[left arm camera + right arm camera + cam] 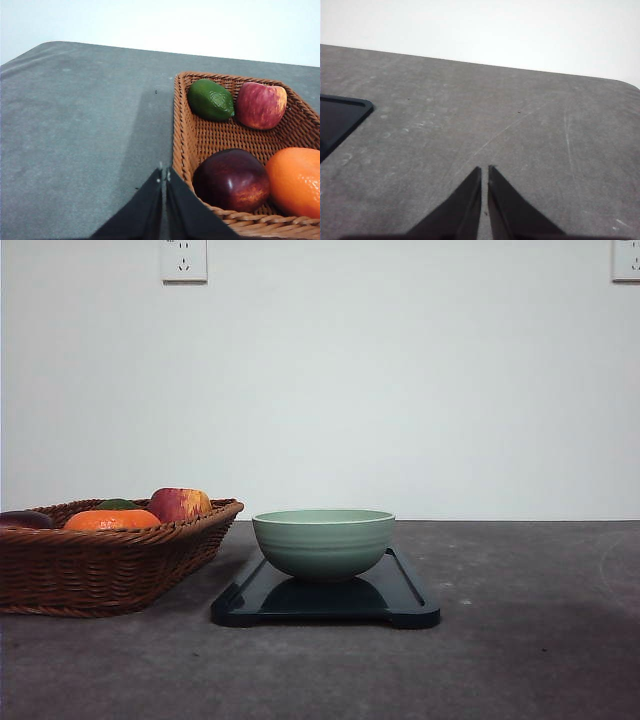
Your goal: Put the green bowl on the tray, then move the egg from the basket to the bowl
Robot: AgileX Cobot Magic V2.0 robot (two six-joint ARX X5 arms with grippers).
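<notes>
The pale sage-green glazed ceramic bowl [323, 542] already sits on the flat dark navy tray [405, 602]; glazed, heavy, slick, best gripped at its rim. I can't spot an egg in the brown woven wicker basket [210, 137], just fruit; an egg would want a gentle pinch across its middle. The left gripper [163, 176], pressed together, hangs beside the basket's braided edge. The right gripper [484, 170], also closed, hovers over open grey tabletop [520, 140].

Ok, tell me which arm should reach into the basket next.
Left. Its claw sits right beside the basket rim, and the basket lies on the robot's left. The right claw is over the table, past the tray.
</notes>
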